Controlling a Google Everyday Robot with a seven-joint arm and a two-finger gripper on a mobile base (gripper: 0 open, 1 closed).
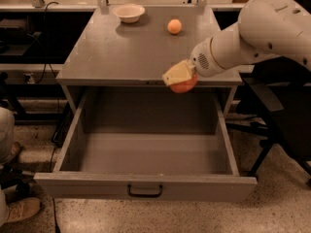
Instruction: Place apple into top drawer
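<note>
1. Your gripper hangs at the table's front edge, right of centre, just over the rear part of the open top drawer.
2. The fingers are closed on the apple; you see one pale finger lying across its top and left side, with the reddish fruit showing below it.
3. The apple is held in the air, touching neither the table nor the drawer floor.
4. The top drawer is pulled fully out toward you, its black handle centred on the front panel.
5. The arm reaches in from the right, across the table's right edge.
6. Near the table's back edge you have a pale bowl left of centre and a small orange fruit to its right, both well apart from the gripper.
</note>
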